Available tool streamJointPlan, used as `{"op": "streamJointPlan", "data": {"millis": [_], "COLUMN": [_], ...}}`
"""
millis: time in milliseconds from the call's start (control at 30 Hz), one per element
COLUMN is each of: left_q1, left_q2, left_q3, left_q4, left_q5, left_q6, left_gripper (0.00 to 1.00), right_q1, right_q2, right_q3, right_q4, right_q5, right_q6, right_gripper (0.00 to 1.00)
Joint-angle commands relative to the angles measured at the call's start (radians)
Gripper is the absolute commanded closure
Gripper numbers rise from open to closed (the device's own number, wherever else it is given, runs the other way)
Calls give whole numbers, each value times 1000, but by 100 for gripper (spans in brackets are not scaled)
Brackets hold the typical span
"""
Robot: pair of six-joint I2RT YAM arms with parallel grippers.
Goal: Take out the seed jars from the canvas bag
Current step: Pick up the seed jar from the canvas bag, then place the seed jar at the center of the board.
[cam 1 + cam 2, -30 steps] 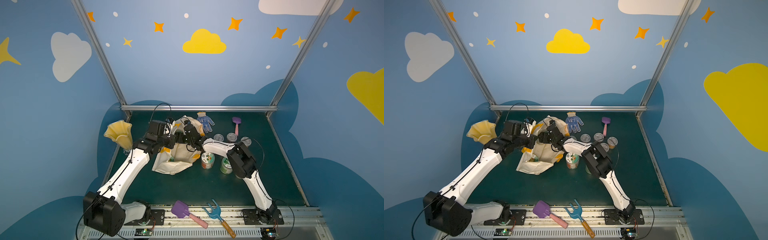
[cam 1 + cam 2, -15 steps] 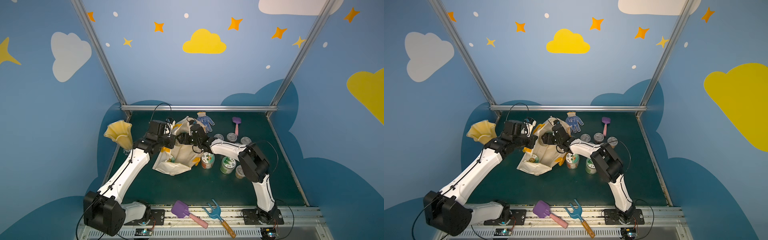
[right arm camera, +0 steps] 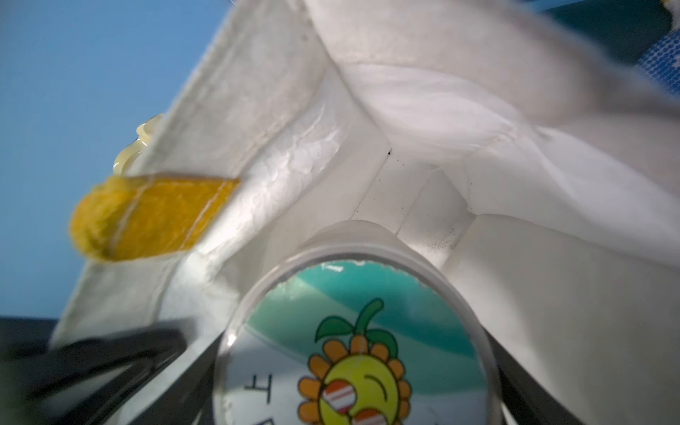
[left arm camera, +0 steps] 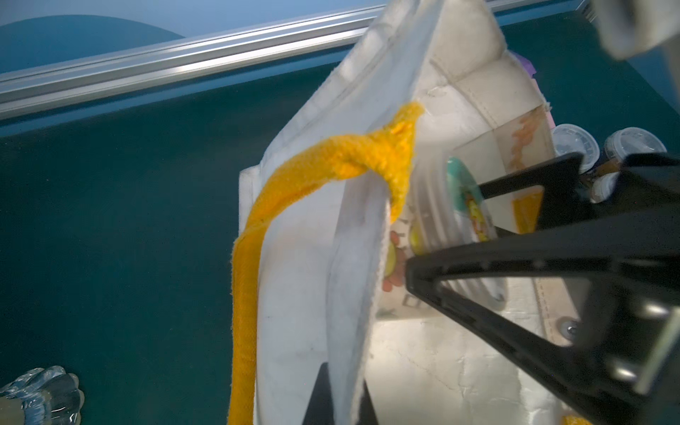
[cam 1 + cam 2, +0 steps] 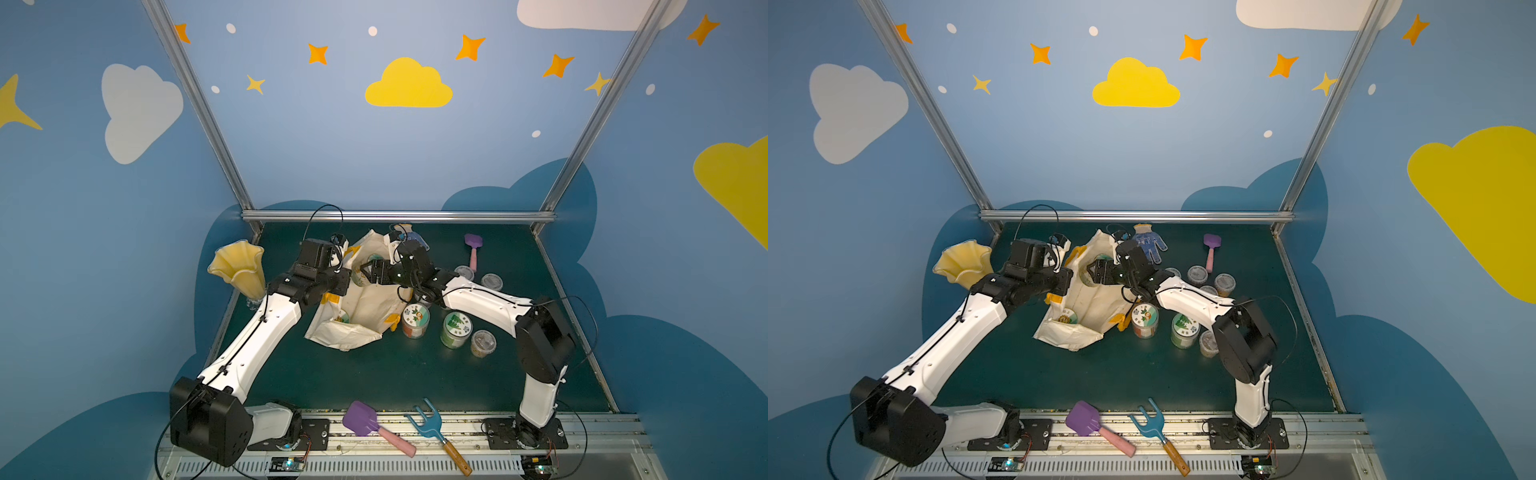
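Found left gripper (image 5: pixel 345 279) clenched on limp bag (image 5: pixel 365 307) rim; right gripper (image 5: pixel 366 272) clamped across sides of jar (image 3: pixel 353 349). Judged jar stiff, light, slick; best held below lid.

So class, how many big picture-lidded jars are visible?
4 jars: two standing beside the bag, one in the right gripper inside it, one lower down. Others may be hidden.

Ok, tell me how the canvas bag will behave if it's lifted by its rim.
Likely floppy: the canvas bag sags and creases where the left gripper pinches its rim. Probably light, so it may drag along if the right gripper pulls the sunflower-lid jar out.
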Motion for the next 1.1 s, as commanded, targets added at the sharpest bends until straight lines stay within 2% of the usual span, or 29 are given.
{"op": "streamJointPlan", "data": {"millis": [0,300,767,933,1067], "left_q1": [9,35,51,52,52], "left_q2": [16,18,19,23,25], "left_q3": [21,22,24,24,22], "left_q4": [-39,-36,-33,-30,-31], "left_q5": [-20,3,14,21,26], "left_q6": [-9,-16,-16,-19,-21], "left_gripper": [95,95,95,95,95], "right_q1": [-18,-43,-73,-71,-30], "right_q2": [-109,-332,-762,-848,-843], "right_q3": [-10,-65,-250,-317,-356], "right_q4": [-42,-246,-710,-850,-916], "right_q5": [-46,-84,5,45,93], "right_q6": [-48,-169,-277,-279,-280], "right_gripper": [35,35,35,35,35]}}
